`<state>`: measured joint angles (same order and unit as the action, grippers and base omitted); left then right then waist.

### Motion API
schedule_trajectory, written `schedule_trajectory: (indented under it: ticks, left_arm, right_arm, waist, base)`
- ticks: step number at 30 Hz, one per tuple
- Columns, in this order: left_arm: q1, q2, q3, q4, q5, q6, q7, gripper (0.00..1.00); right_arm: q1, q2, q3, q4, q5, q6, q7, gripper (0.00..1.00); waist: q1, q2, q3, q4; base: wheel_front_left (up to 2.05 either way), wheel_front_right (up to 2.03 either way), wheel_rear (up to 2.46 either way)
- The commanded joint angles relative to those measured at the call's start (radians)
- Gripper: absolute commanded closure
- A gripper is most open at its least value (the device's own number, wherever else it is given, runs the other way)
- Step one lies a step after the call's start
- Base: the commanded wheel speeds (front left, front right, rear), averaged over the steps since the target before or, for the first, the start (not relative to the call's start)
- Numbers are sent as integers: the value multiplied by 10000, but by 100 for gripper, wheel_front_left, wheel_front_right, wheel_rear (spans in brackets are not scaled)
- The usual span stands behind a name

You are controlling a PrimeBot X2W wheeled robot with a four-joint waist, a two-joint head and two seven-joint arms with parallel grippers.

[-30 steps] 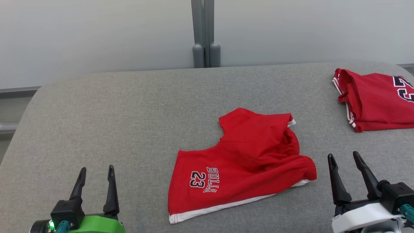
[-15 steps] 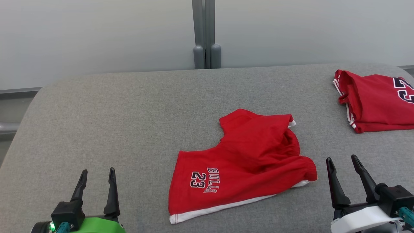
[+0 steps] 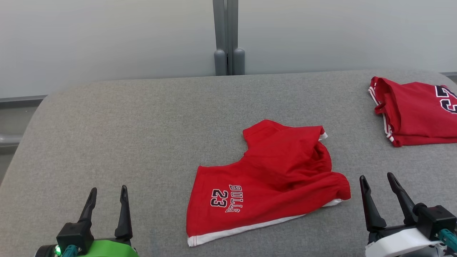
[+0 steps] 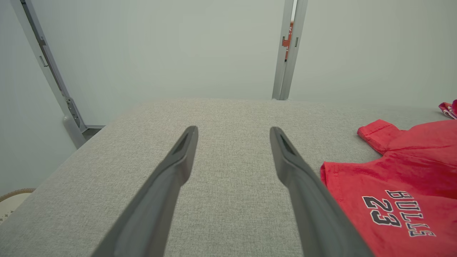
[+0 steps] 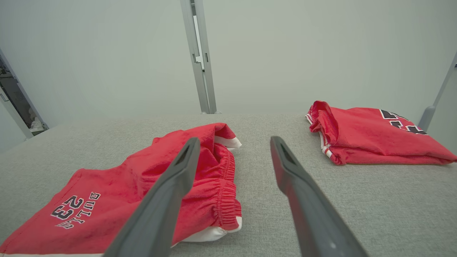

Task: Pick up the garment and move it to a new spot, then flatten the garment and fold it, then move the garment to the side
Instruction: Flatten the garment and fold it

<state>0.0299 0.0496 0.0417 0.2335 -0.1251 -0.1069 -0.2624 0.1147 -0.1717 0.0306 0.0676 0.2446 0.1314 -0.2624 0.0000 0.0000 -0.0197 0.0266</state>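
Nearest the robot, the left end effector [image 3: 109,188] hovers low over the grey tabletop [image 3: 125,125], well to the left of the red shorts [image 3: 271,178]. Its two fingers stand moderately apart with nothing between them. The right end effector [image 3: 376,176] sits just to the right of the shorts, close to their gathered waistband [image 3: 337,180], and is likewise spread and empty.

The shorts lie about mid-tabletop, rumpled rather than flat. The near leg, printed "BULLS 23", spreads toward the robot and is edged by a white hem [image 3: 250,225]. The far leg is doubled over on top, and the waistband bunches along the right side.

The cloth looks like a light, limp knit. It should sag and drape once lifted, and it will not break. It may drag a little on the woven tabletop cover.

The waistband seems the best place to take hold, since its thick elastic ridge stands proud of the surface and gives the fingers something to pinch. For the left end effector, the near-left hem corner would make a second hold. A shallow pinch risks catching only the top layer.

Beyond the shorts to the right, well apart, rests a folded red garment [image 3: 417,114]. Behind the shorts a grey post [image 3: 228,35] rises against the pale wall.
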Motion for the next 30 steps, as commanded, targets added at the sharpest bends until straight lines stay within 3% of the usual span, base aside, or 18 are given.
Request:
schedule_trajectory:
  ticks: [1, 21, 30]
  left_arm:
    - [79, 21, 16, 25, -59, -40, -25, 0]
    - [112, 21, -55, 30, -67, -42, -25, 0]
    - [43, 20, -1216, 566, -125, -136, -25, 0]
  right_arm:
    - [80, -32, 13, 32, -32, -17, -30, 0]
    - [5, 5, 69, 132, -55, -18, -31, 0]
    - [-341, -163, 261, 472, -144, -18, -31, 0]
  waist:
    - [0, 0, -4, 3]
    - [0, 0, 7, 13]
    - [0, 0, 156, 68]
  base:
    - [0, 0, 0]
    - [0, 0, 0]
    - [0, 0, 0]
